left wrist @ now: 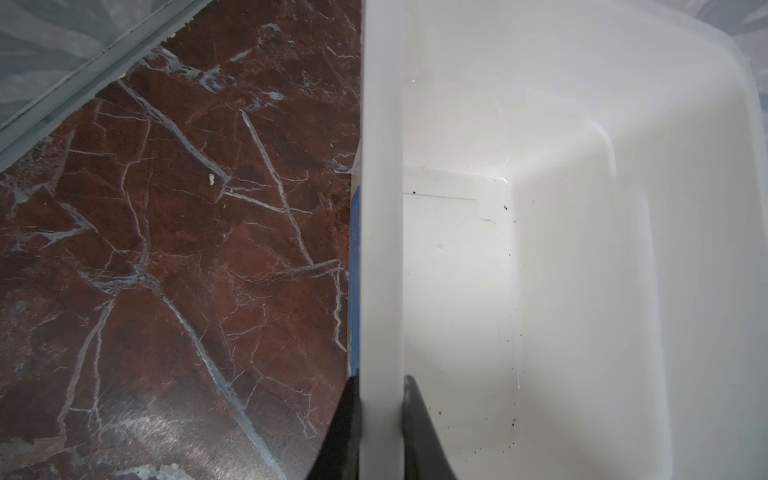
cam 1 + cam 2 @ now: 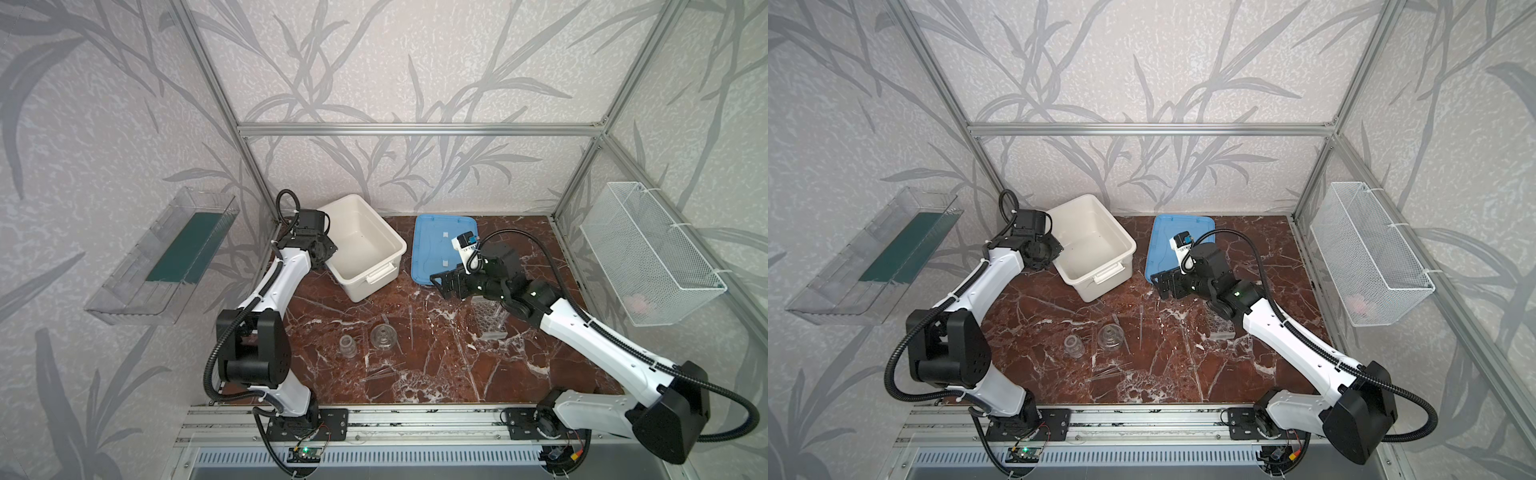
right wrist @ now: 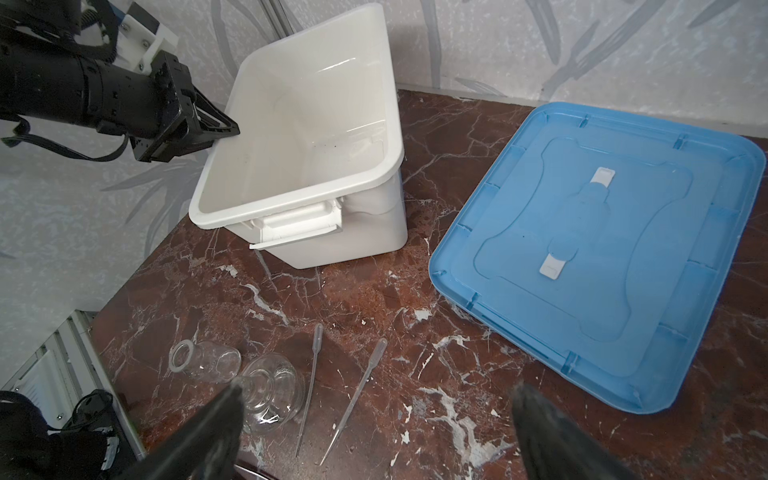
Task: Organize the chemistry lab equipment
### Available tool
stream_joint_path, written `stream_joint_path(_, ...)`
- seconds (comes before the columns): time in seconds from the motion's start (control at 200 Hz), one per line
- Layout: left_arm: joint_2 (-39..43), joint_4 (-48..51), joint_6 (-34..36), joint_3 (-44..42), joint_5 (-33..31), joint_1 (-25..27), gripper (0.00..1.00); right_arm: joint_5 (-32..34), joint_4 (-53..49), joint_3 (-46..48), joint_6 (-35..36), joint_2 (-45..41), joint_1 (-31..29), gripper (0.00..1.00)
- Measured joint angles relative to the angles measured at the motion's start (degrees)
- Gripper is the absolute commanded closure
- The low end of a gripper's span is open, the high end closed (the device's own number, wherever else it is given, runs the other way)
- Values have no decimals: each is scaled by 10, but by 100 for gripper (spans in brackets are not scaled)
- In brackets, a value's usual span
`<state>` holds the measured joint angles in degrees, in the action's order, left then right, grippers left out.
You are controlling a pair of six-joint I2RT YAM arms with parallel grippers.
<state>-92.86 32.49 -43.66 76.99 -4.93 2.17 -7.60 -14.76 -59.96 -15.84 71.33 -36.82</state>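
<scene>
Left gripper (image 1: pixel 381 378) pinching white tub (image 3: pixel 370 232) rim, arm reaching back, right gripper (image 3: pixel 379 386) wide, hovering over table (image 3: pixel 374 299)

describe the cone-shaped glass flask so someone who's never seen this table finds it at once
On the red marble table, come forward from the white tub to two clear glass vessels side by side. The flask is the one nearer the thin pipettes: wider, with sloping sides narrowing to a neck, while its neighbour is a smaller straight-walled jar.
</scene>
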Motion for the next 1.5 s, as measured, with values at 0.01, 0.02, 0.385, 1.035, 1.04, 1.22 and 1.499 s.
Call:
stream_joint_path(0.01,0,-1,-1,0,0,0,92,0,0,1,0,0,0,2)
stream_joint_path(0.02,1,-1,-3,-2,-1,1,92,0,0,1,0,0,0,2)
stream_joint_path(0.385,106,29,-159,-70,-81,61,93,0,5,10,-6,0,-1,2)
stream_joint_path(1.035,175,-54,-473,-202,-296,188,98,-5,17,10,-17,29,-25,2)
stream_joint_path(1.04,174,-55,-475,-202,-298,190,98,-5,17,10,-17,29,-25,2)
stream_joint_path(1.22,162,-70,-534,-214,-337,226,92,-4,17,10,-17,38,-26,2)
stream_joint_path(1.499,148,-92,-573,-231,-377,272,66,-5,17,10,-17,45,-26,2)
